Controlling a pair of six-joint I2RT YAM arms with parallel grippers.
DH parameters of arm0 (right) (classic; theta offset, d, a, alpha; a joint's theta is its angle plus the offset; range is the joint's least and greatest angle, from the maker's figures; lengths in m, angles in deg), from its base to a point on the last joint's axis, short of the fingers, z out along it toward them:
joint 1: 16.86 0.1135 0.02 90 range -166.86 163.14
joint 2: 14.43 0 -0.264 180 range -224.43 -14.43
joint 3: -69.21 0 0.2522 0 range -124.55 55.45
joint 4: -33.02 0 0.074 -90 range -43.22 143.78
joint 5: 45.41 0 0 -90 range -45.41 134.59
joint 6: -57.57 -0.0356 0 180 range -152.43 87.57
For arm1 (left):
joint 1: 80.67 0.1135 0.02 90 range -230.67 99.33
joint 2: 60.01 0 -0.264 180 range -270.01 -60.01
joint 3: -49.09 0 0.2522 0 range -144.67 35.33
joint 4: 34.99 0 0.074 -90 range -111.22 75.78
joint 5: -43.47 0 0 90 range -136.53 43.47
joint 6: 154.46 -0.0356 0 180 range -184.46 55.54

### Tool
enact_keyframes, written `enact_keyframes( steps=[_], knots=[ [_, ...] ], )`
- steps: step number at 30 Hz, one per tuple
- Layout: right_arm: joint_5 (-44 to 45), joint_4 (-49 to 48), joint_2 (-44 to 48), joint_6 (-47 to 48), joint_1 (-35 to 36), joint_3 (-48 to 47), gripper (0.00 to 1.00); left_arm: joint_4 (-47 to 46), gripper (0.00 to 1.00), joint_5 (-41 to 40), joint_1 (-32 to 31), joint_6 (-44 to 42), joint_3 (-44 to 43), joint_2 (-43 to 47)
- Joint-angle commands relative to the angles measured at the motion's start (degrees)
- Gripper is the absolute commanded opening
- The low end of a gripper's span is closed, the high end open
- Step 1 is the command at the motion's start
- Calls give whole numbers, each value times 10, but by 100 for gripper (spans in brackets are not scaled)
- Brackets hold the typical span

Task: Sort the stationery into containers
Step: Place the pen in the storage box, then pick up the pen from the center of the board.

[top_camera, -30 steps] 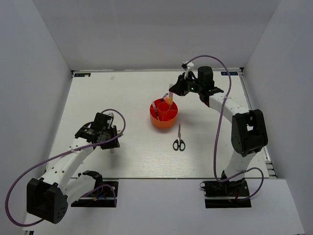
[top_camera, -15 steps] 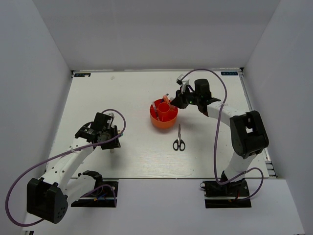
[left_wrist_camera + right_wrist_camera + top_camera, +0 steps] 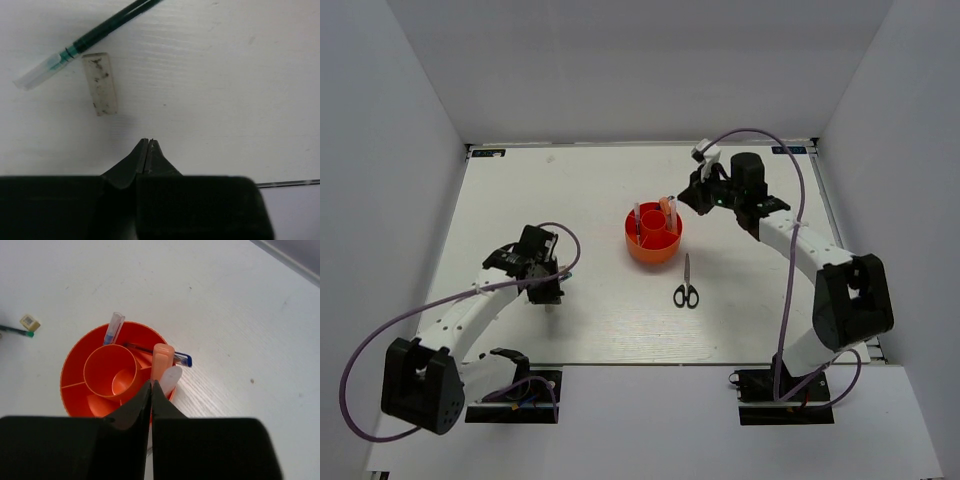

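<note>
The round red-orange tub [image 3: 645, 255] stands mid-table, and its rim [image 3: 65, 371] and central cup [image 3: 98, 362] show in the right wrist view. In its compartments stand a clear-capped pen [image 3: 114, 327], a slim blue pen [image 3: 172, 357], and an orange-capped piece [image 3: 161, 360] beside a whitish rounded one [image 3: 170, 378]. My right gripper [image 3: 680, 198] [image 3: 151, 384] is shut and empty, just above the tub's right rim. The black-handled scissors [image 3: 686, 289] lie in front of the tub. My left gripper [image 3: 548, 296] [image 3: 149, 142] is shut and empty, close above the table. A dark pen with a clear cap [image 3: 95, 34] lies beyond it.
A small dirty-white block [image 3: 101, 84] lies beside the dark pen, between it and my left fingertips. Another small block shows with the pen's other end at the left edge of the right wrist view [image 3: 29, 321]. White walls enclose the table on three sides.
My right gripper lowered an orange-capped piece into the tub, let it go and drew back up and to the right. My left arm shifted slightly.
</note>
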State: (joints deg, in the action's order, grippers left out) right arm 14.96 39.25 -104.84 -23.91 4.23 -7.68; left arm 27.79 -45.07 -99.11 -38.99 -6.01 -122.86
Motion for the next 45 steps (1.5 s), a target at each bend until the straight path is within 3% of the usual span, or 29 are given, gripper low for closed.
enact_keyframes(
  steps=[1, 4, 5, 6, 8, 10, 17, 35, 39, 42, 45],
  knots=[
    [102, 58, 54, -62, -6, -13, 0, -3, 6, -37, 5, 7, -56, -50],
    [78, 109, 111, -55, -10, 15, 0, 18, 14, -65, 4, -34, -128, -124],
    [70, 117, 123, -54, -12, 56, 20, 27, 18, -72, 3, -83, -153, -152],
    [58, 117, 135, -52, -14, 72, 33, 30, 23, -70, 3, -97, -163, -175],
    [40, 113, 182, -48, -17, 128, 47, 29, 46, -67, 2, -136, -185, -197],
    [29, 109, 212, -46, -19, 159, 48, 21, 53, -86, 0, -150, -196, -234],
    [12, 104, 268, -67, -45, 214, 50, 17, 48, -118, -13, -194, -217, -302],
    [-62, 88, 300, -142, -118, 232, 50, -57, 51, -110, -5, -235, -197, -380],
    [-70, 84, 299, -151, -132, 235, 50, -71, 38, -95, 3, -233, -185, -387],
    [-80, 83, 301, -158, -140, 237, 50, -60, 9, -96, 7, -228, -195, -394],
    [-88, 84, 301, -164, -148, 238, 50, -44, 1, -99, 6, -220, -204, -390]
  ],
)
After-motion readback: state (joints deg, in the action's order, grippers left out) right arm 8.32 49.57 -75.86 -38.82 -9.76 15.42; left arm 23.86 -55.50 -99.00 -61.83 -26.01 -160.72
